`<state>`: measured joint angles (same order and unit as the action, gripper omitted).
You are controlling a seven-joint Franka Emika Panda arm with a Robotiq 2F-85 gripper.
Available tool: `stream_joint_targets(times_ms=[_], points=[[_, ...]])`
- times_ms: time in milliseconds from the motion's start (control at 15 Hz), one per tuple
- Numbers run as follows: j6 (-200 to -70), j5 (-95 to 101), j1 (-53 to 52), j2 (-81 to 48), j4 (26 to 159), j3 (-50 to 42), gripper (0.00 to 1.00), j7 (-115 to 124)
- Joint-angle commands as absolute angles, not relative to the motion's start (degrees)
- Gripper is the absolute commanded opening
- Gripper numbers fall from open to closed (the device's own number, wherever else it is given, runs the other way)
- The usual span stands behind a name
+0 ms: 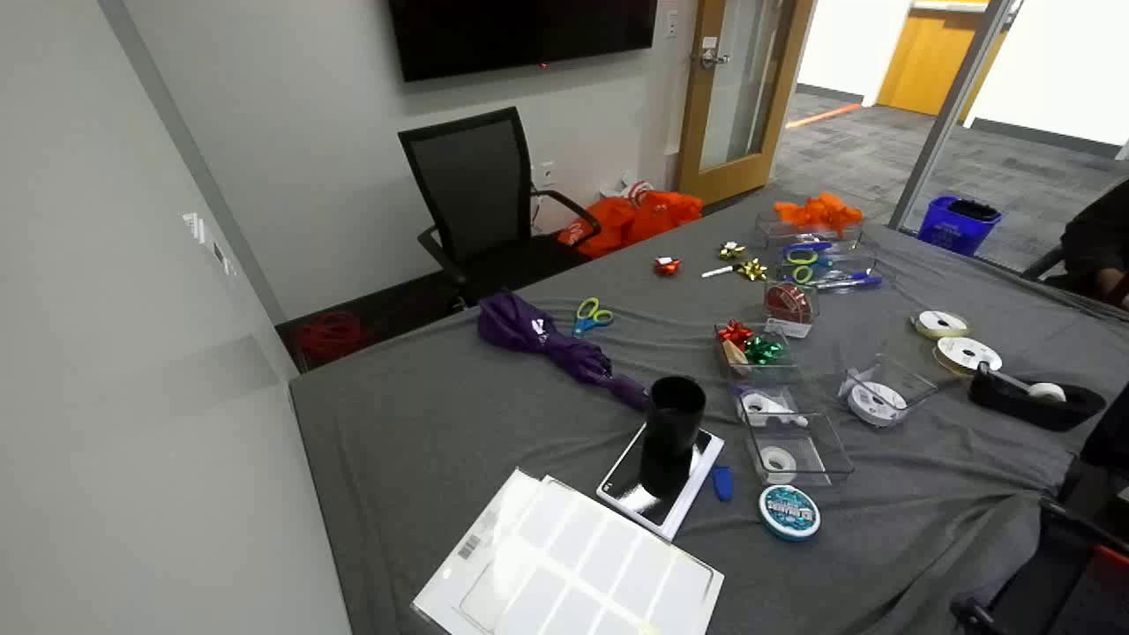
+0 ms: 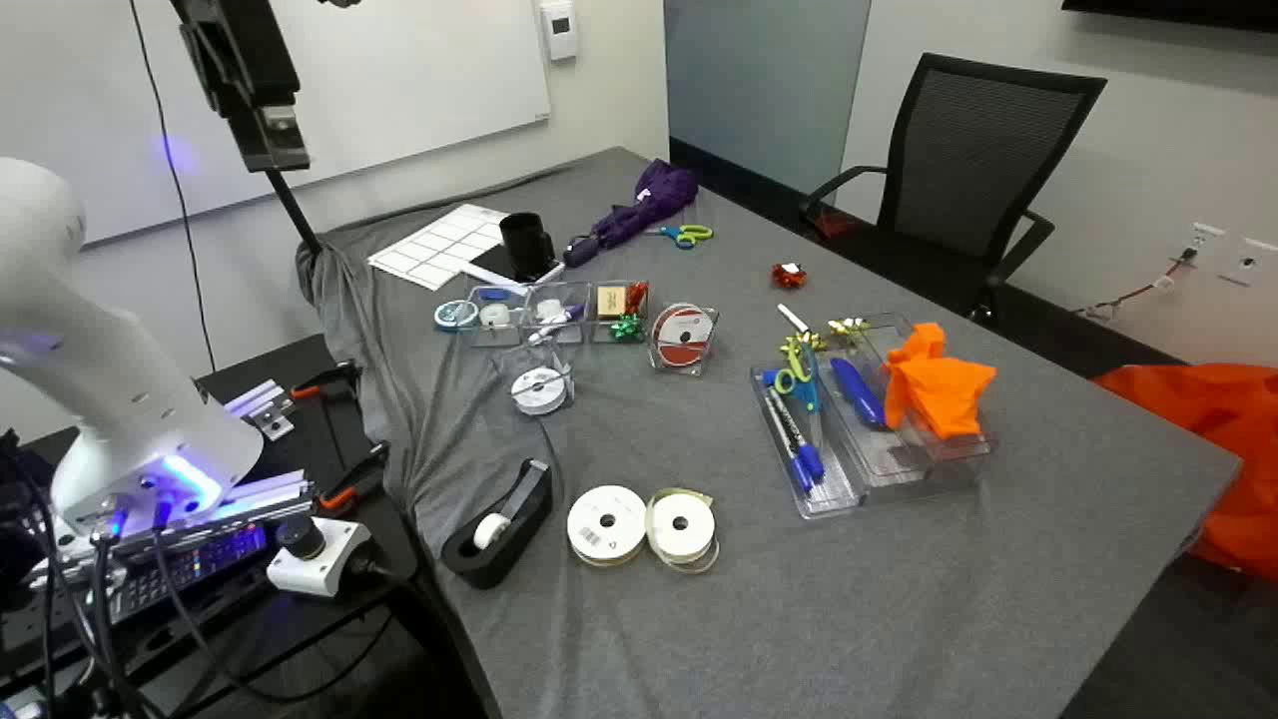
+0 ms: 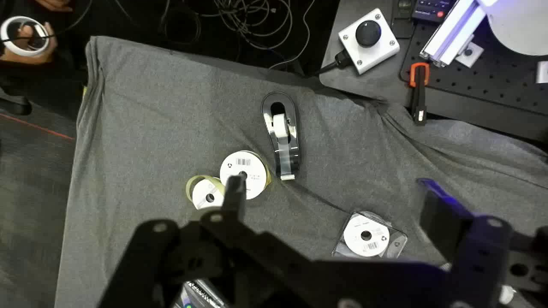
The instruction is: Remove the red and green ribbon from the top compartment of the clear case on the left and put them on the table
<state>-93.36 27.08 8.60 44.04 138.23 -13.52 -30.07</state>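
The clear case (image 1: 835, 445) stands on the grey cloth-covered table (image 1: 441, 423) and also shows in an exterior view (image 2: 591, 325). Its end compartment holds a shiny red ribbon (image 1: 735, 332) bunch, a green ribbon (image 1: 764, 350) bunch and a tan block. Both bunches also show in an exterior view, red (image 2: 636, 297) above green (image 2: 626, 328). My gripper (image 3: 334, 186) is open and empty in the wrist view, well above the table, over a white spool in a clear holder. The ribbons are not visible in the wrist view.
A tape dispenser (image 3: 280, 134) and white spools (image 3: 245, 173) lie near the table edge. A red spool (image 2: 683, 335) stands beside the case. Clear trays (image 2: 929, 479) hold pens, scissors and orange cloth. A black mug (image 1: 675, 423), purple umbrella (image 1: 564, 348) and loose red bow (image 2: 789, 276) are around.
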Motion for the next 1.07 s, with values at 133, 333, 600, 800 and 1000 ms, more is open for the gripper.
stream_joint_targets(times_ms=[133, 333, 600, 800, 1000], points=[[-92.8, 27.7, 7.1, 44.2, 138.0, -14.5, 1.0, -29.4], [-92.8, 27.7, 7.1, 44.2, 138.0, -14.5, 1.0, -29.4], [-94.6, 19.3, 5.4, 40.7, 135.7, -16.9, 1.0, -25.3], [-97.0, 11.5, 4.3, 36.9, 132.8, -18.5, 1.0, -22.0], [-101.8, 3.8, 3.7, 31.2, 129.0, -19.7, 1.0, -19.9]])
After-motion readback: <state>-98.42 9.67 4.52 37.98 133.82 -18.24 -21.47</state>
